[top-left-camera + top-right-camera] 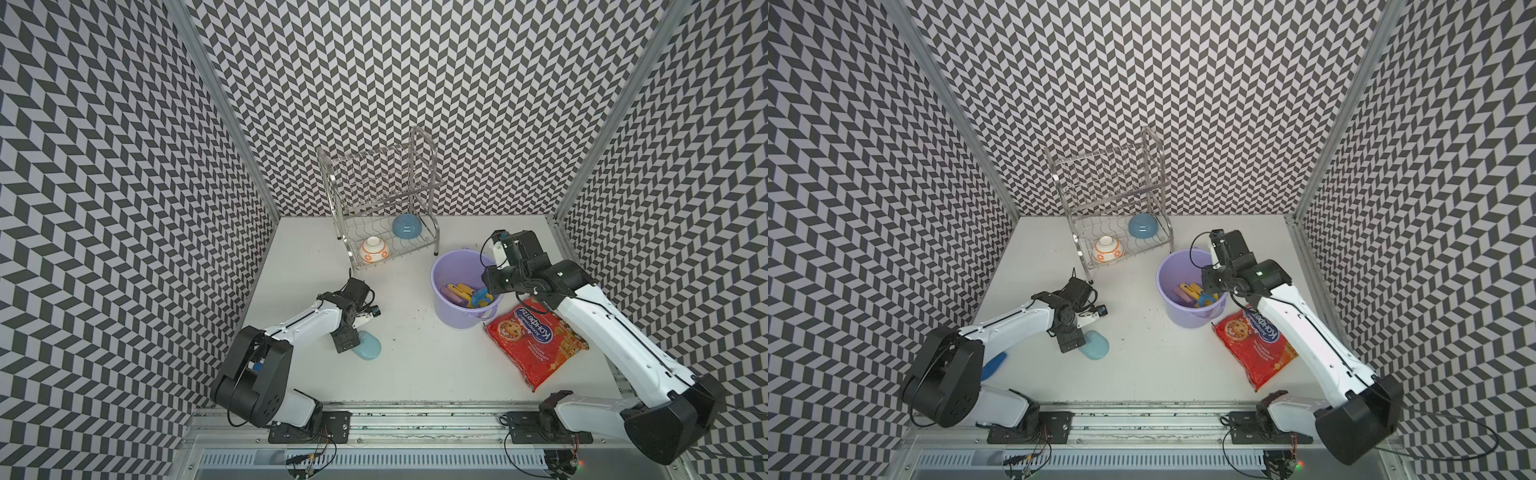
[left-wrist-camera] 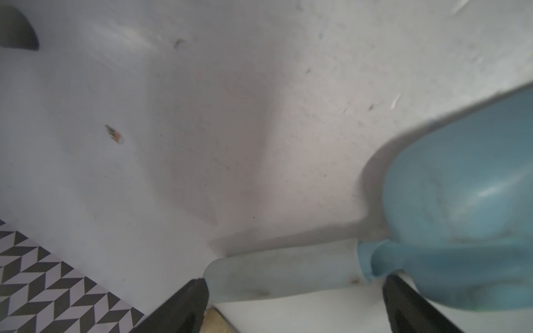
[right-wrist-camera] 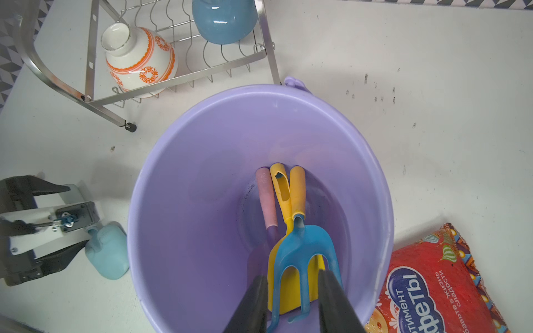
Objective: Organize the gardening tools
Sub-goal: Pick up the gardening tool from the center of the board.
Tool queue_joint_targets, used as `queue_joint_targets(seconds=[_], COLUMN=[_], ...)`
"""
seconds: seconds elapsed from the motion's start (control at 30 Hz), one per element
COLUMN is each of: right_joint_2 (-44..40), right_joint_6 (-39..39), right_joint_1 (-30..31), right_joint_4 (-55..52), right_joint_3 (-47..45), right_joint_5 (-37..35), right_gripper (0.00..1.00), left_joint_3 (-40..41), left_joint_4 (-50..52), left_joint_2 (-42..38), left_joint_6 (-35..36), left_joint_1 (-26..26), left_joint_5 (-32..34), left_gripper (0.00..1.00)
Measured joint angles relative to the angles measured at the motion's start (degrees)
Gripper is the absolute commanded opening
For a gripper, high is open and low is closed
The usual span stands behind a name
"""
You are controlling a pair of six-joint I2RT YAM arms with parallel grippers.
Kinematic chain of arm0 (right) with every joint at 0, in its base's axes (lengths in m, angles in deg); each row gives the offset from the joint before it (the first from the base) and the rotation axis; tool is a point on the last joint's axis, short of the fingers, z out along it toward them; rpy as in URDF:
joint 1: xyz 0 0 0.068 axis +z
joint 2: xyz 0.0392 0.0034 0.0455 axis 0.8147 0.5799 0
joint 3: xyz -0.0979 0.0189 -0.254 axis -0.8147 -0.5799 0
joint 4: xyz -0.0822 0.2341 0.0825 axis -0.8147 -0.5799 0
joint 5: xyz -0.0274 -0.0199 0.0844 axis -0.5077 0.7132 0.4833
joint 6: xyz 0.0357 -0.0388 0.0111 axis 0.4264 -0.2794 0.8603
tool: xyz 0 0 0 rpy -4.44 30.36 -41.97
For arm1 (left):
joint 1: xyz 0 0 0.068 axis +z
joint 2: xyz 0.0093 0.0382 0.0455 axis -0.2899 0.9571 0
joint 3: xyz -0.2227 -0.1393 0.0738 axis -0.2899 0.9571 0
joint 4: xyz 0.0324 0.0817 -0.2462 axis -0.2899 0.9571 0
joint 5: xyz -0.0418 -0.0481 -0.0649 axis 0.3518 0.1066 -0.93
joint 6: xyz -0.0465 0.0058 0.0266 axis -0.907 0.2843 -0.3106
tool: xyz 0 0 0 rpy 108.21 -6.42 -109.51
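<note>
Left gripper [image 2: 295, 279]: low, wide apart astride trowel [image 2: 461, 201] handle.
Right gripper [image 3: 292, 275]: at bucket's mouth, part-spread above fork [image 3: 302, 242]; empty.

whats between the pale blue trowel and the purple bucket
Bare table, just a few dark specks, from trowel to bucket; both top views show it.

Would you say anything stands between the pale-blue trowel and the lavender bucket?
Nothing on the table lies between the pale-blue trowel and the lavender bucket, but the right gripper hangs in the bucket's mouth over the blue fork.
</note>
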State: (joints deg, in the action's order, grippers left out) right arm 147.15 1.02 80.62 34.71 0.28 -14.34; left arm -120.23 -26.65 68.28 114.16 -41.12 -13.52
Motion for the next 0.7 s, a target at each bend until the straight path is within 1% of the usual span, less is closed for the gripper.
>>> queue_joint_targets(seconds=[0.03, 0.1, 0.13, 0.2, 0.3, 0.43, 0.47, 0.5, 0.6, 0.67, 0.7], right_joint_2=[0.0, 0.0, 0.0, 0.0, 0.0, 0.0, 0.0, 0.0, 0.0, 0.0, 0.0], right_joint_6=[0.0, 0.0, 0.0, 0.0, 0.1, 0.2, 0.2, 0.2, 0.4, 0.4, 0.4], right_joint_1=[0.0, 0.0, 0.0, 0.0, 0.0, 0.0, 0.0, 0.0, 0.0, -0.1, -0.1], right_joint_4=[0.2, 0.6, 0.7, 0.8, 0.9, 1.0, 1.0, 1.1, 1.4, 1.6, 1.7], right_joint_3=[0.0, 0.0, 0.0, 0.0, 0.0, -0.1, -0.1, -0.1, -0.1, -0.1, -0.1], right_joint_5=[0.0, 0.0, 0.0, 0.0, -0.1, -0.6, -0.6, -0.6, -0.6, -0.6, -0.6], right_gripper=[0.33, 0.33, 0.33, 0.33, 0.33, 0.33, 0.33, 0.33, 0.33, 0.33, 0.33], left_joint_3=[-0.7, -1.9, -2.6, -4.0, -5.5, -6.0, -6.1, -6.1, -6.2, -6.2, -6.3], left_joint_4=[-0.4, -1.1, -1.4, -2.2, -4.0, -5.0, -5.1, -5.2, -5.8, -5.8, -5.7], left_joint_2=[0.8, 2.3, 3.2, 4.9, 6.8, 7.4, 7.4, 7.5, 7.8, 8.0, 8.0], left_joint_6=[0.1, 0.3, 0.5, 0.5, 0.8, 0.8, 0.8, 0.7, 0.9, 0.9, 0.9], left_joint_1=[-0.2, -0.6, -0.9, -1.1, -1.3, -1.2, -1.2, -1.3, -1.3, -1.3, -1.3], left_joint_5=[-0.3, -0.5, -0.7, -1.4, -3.1, -4.3, -4.6, -5.0, -6.9, -8.2, -8.7], left_gripper=[0.91, 0.87, 0.84, 0.68, 0.67, 0.64, 0.58, 0.53, 0.42, 0.39, 0.36])
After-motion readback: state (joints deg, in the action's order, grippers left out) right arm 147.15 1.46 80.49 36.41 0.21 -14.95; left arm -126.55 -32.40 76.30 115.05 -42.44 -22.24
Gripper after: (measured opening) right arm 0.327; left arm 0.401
